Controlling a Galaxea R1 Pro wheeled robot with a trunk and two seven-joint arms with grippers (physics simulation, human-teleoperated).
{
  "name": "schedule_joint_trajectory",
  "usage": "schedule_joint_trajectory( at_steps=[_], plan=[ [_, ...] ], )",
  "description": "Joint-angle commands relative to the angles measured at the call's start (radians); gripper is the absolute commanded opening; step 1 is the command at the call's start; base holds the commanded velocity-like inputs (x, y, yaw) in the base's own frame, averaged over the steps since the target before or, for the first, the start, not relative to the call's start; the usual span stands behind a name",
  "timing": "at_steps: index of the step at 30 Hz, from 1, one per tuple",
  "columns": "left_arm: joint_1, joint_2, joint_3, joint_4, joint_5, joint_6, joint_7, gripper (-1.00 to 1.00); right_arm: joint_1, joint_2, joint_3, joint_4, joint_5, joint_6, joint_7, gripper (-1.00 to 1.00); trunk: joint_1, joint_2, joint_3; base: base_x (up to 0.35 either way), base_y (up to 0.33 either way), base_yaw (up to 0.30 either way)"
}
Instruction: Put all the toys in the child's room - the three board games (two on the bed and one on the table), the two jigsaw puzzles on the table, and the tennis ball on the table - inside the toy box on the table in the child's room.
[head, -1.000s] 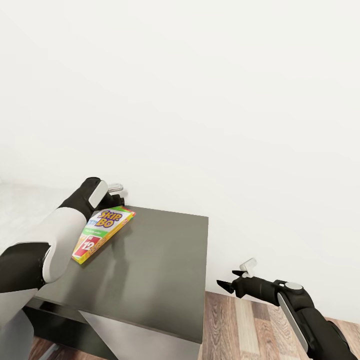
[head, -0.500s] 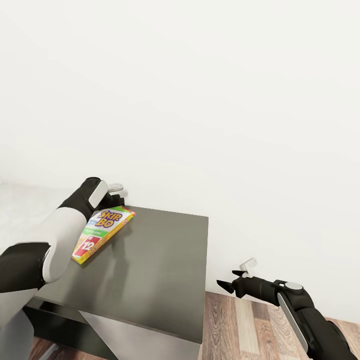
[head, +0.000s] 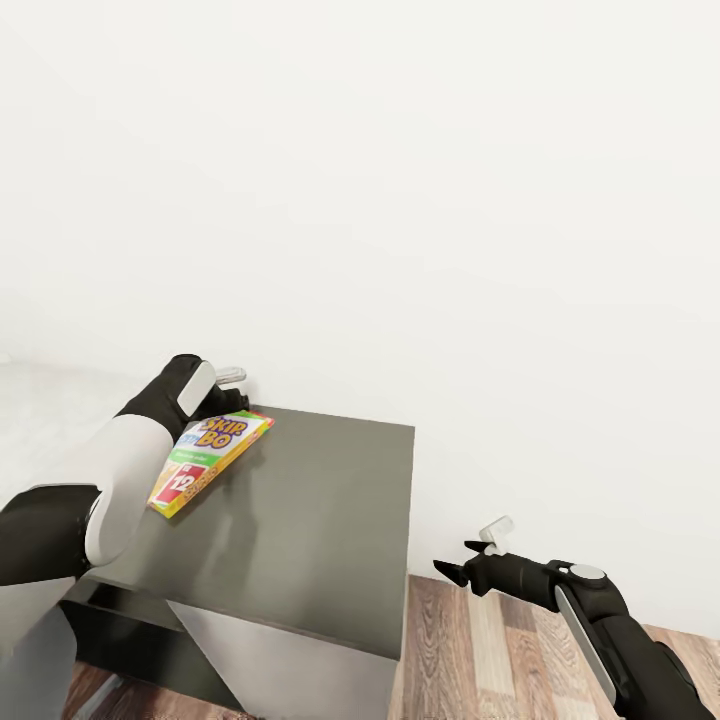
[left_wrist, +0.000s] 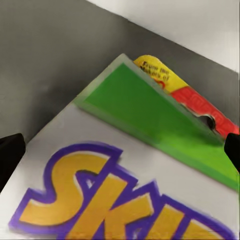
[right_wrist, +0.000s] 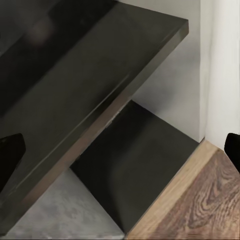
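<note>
A yellow-green board game (head: 208, 456) with big "Skip-Bo" letters lies on the dark-grey cabinet top (head: 310, 510) of the table, casting a shadow on it. My left gripper (head: 232, 396) is open over the box's far end, mostly hidden behind my wrist. In the left wrist view the board game (left_wrist: 125, 170) lies between the two dark fingertips (left_wrist: 10, 155). My right gripper (head: 462, 562) is open and holds nothing, low to the right of the cabinet, over the wood floor. The toy box, the puzzles and the ball are out of view.
A plain white wall (head: 400, 200) stands right behind the cabinet. The cabinet's right side (right_wrist: 150, 165) drops to the wood-plank floor (head: 500, 640). A pale desk top (head: 40, 400) joins the cabinet at the left.
The whole picture has shifted slightly, so the camera moved; the cabinet now sits a bit higher in view. The board game stays on the cabinet top. The right arm looks unchanged.
</note>
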Motion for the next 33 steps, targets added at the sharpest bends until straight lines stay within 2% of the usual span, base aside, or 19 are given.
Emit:
schedule_joint_trajectory(
  at_steps=[1,9,16,30,33],
  plan=[
    [0.0,0.0,-0.003,-0.001,0.011,0.003,0.008,1.0,-0.001,-0.001,0.001,-0.001,-0.006,0.008,0.0,1.0,-0.001,0.0,-0.001,-0.208,-0.111,0.0],
    [0.0,0.0,-0.004,-0.002,0.009,-0.003,0.016,1.0,-0.001,-0.001,0.001,-0.001,-0.006,0.008,0.0,1.0,-0.001,0.0,-0.001,-0.132,-0.13,0.0],
    [0.0,0.0,-0.005,-0.001,0.009,-0.004,0.017,1.0,-0.001,-0.001,0.001,-0.001,-0.006,0.008,0.0,1.0,-0.001,0.0,-0.001,-0.167,0.098,0.0],
    [0.0,0.0,-0.005,-0.003,0.009,-0.007,0.015,1.0,-0.001,0.002,0.001,-0.001,-0.006,0.008,0.0,1.0,-0.001,0.0,-0.001,-0.018,0.008,0.0],
    [0.0,0.0,-0.006,-0.004,0.009,-0.038,0.014,1.0,-0.001,0.001,0.001,-0.001,-0.006,0.008,0.0,1.0,-0.001,0.0,-0.001,-0.03,-0.04,0.0]
  ],
)
